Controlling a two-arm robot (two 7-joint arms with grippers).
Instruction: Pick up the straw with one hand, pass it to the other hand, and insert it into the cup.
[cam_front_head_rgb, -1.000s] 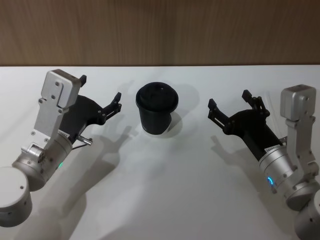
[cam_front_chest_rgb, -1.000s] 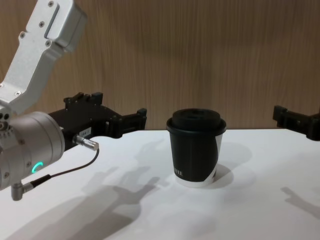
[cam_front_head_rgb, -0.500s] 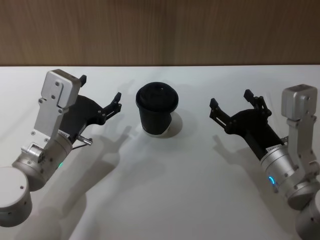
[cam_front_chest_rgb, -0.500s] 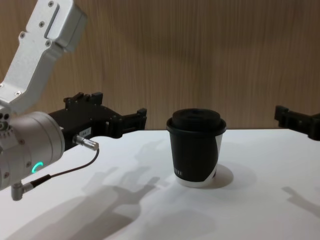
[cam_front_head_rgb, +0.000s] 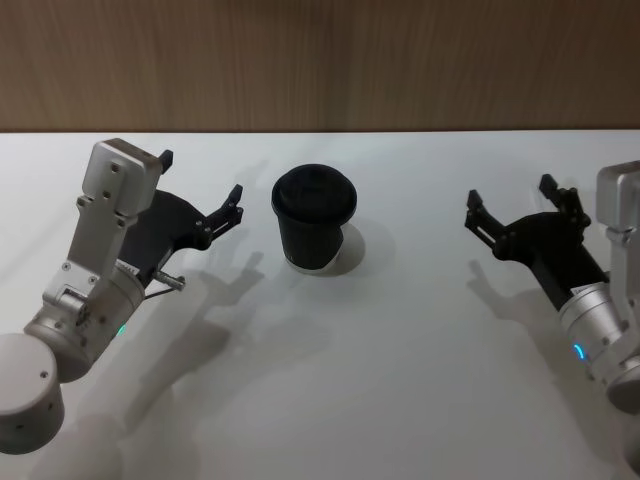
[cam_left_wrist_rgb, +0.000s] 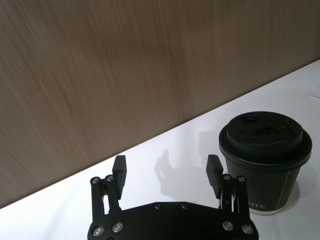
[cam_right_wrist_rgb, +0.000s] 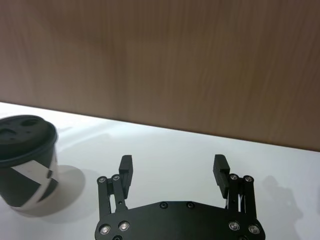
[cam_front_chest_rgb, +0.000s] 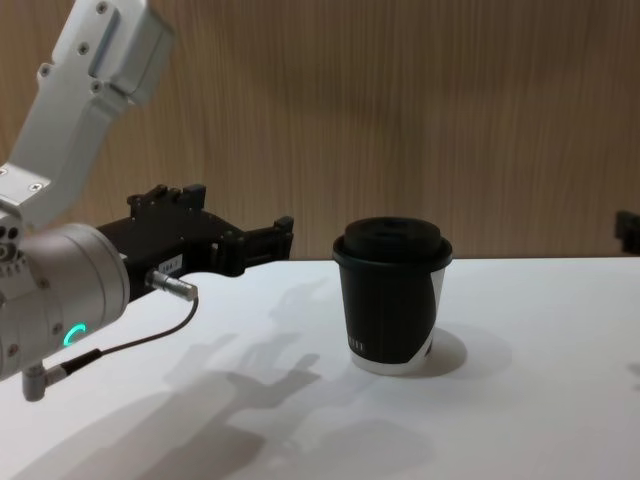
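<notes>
Cup (cam_front_head_rgb: 315, 232) alone toward the far side of the table, one open gripper on each side of it

You have one cup: black, domed lid on, upright on the white table (cam_front_head_rgb: 350, 390), not far from the wooden wall (cam_front_head_rgb: 320, 60); the chest view shows you its white diagonal stripe and white base rim. You have two grippers, both held above the table. Your left gripper (cam_front_head_rgb: 202, 177) sits just left of the cup, jaws spread wide and holding nothing, one fingertip close to the lid but apart from it. Your right gripper (cam_front_head_rgb: 510, 192) is well apart from the cup on the right, jaws likewise wide and holding nothing, pointing toward the far left. One black cable (cam_front_chest_rgb: 130, 343) with a silver plug loops below your left wrist, beside a green light on that arm
</notes>
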